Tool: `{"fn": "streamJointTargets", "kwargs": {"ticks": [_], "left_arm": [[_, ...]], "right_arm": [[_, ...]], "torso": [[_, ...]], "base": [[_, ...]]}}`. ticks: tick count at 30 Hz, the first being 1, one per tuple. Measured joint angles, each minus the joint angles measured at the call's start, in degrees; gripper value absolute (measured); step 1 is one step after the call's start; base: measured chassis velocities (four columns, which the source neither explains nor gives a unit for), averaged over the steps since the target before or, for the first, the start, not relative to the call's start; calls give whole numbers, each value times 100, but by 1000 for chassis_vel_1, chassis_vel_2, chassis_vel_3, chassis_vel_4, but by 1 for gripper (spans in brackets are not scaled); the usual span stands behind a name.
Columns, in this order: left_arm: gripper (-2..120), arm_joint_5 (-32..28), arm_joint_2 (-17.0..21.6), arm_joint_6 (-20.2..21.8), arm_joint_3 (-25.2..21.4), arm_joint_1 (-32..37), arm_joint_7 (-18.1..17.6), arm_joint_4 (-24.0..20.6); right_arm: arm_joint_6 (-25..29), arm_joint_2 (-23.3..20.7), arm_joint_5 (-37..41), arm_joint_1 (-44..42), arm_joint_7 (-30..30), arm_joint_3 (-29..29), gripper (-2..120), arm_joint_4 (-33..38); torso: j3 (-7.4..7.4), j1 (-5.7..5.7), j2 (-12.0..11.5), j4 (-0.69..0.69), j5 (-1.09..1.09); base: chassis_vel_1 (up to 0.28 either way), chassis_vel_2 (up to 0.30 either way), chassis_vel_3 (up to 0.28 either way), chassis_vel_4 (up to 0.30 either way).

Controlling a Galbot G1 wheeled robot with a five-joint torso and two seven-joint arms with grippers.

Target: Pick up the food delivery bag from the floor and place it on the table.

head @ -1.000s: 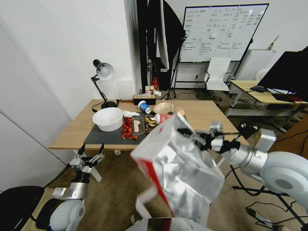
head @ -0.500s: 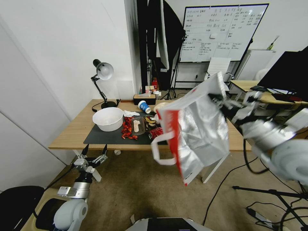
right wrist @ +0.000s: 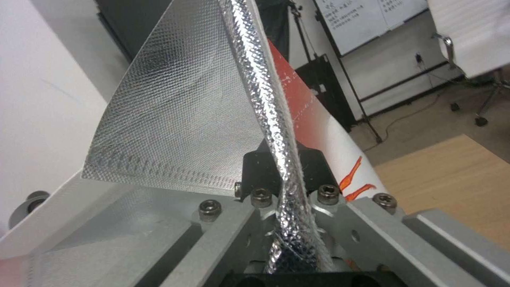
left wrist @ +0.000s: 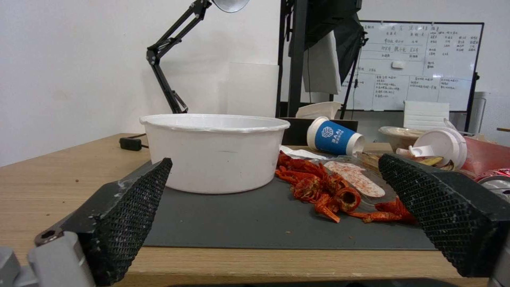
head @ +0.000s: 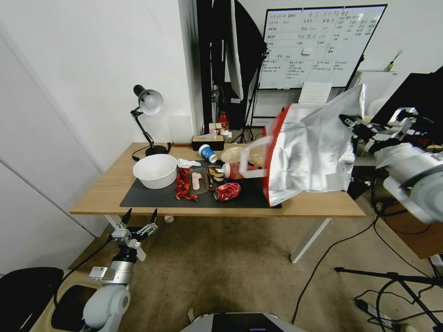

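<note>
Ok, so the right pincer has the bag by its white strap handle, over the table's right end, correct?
Not by the handle. The right pincer is shut on the foil top edge of the food delivery bag, as the right wrist view shows; the strap handle hangs free. It is over the table's right end.

Shiny crinkled foil food delivery bag (head: 309,152)

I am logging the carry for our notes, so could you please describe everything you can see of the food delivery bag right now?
The food delivery bag is large and boxy, with crinkled silver foil facing the head camera, red edging and a white strap handle. It hangs tilted over the right end of the table, its lower corner at or just above the dark mat; contact is unclear. The right gripper has its jaws clamped on a foil edge, seen close in the right wrist view.
</note>
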Motion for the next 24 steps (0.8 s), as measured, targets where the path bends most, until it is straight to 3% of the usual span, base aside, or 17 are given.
{"fn": "streamJointTargets", "kwargs": {"ticks": [14, 24], "left_arm": [[100, 23, -9, 0, 37, 8, 0, -2], [100, 26, -26, 15, 9, 3, -6, -23]], "right_arm": [[-506, 103, -280, 568, -401, -674, 0, -1084], [-711, 148, -840, 1393, -813, -1800, 0, -1920]], "torso": [[-2, -1, -3, 0, -2], [-2, -1, -4, 0, 0]], "base": [[0, 0, 0, 0], [0, 0, 0, 0]]}}
